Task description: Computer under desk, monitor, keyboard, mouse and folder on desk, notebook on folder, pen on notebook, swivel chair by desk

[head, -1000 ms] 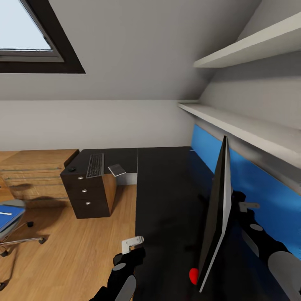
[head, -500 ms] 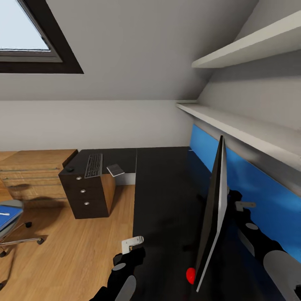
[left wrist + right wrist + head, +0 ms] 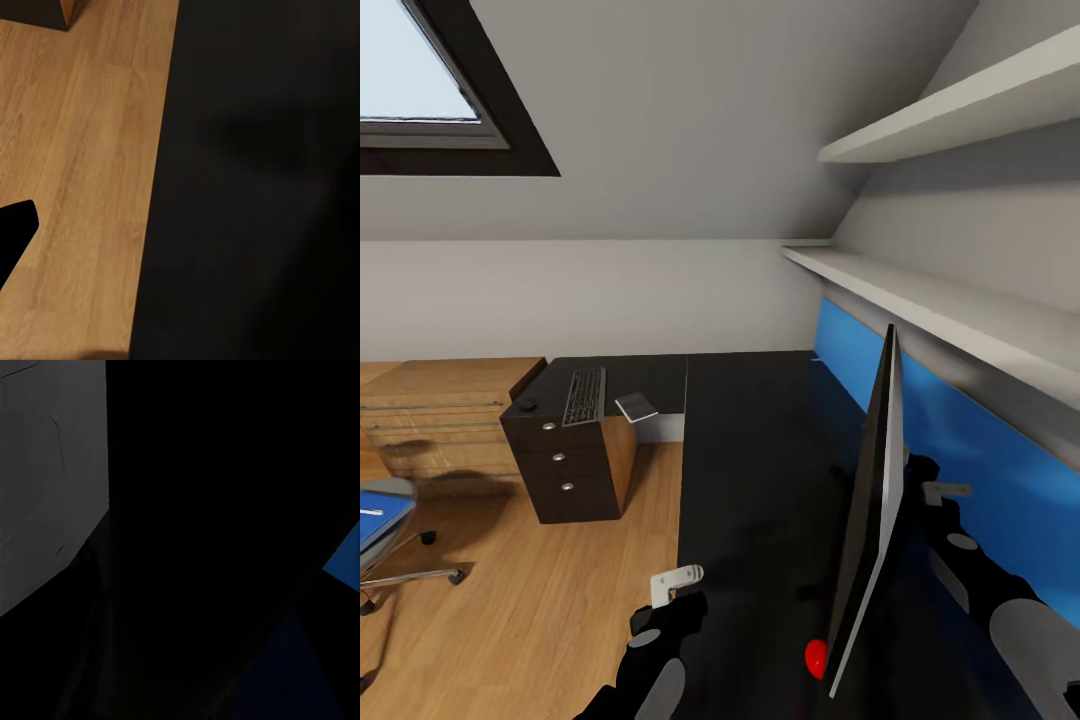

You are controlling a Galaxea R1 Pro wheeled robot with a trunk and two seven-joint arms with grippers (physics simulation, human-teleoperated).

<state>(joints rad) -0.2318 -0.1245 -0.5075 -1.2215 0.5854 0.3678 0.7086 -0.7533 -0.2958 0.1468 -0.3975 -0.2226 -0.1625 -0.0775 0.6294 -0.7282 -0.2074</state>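
The monitor [image 3: 872, 520] stands edge-on over the right part of the black desk [image 3: 760, 450], red dot [image 3: 816, 657] at its low corner; its foot is hidden. My right arm [image 3: 970, 570] reaches behind it, and the monitor hides its gripper. The monitor's grey back [image 3: 45, 472] shows in the right wrist view. My left gripper [image 3: 678, 600] hovers at the desk's front edge, one dark finger [image 3: 15, 232] far to the side, nothing held. The keyboard [image 3: 586, 395], mouse [image 3: 528, 405] and grey notebook [image 3: 637, 406] lie on the desk's far wing. The blue folder [image 3: 378, 522] with the pen [image 3: 370, 511] rests on the swivel chair [image 3: 400, 570].
A light wooden counter [image 3: 440, 400] stands beyond the desk's drawers [image 3: 565, 465]. White shelves [image 3: 920, 290] overhang the blue back panel [image 3: 960, 440] on the right. Wooden floor [image 3: 540, 600] lies between the chair and the desk.
The whole view slid slightly left a second ago as the camera moved. Since half a second ago nothing has visibly moved.
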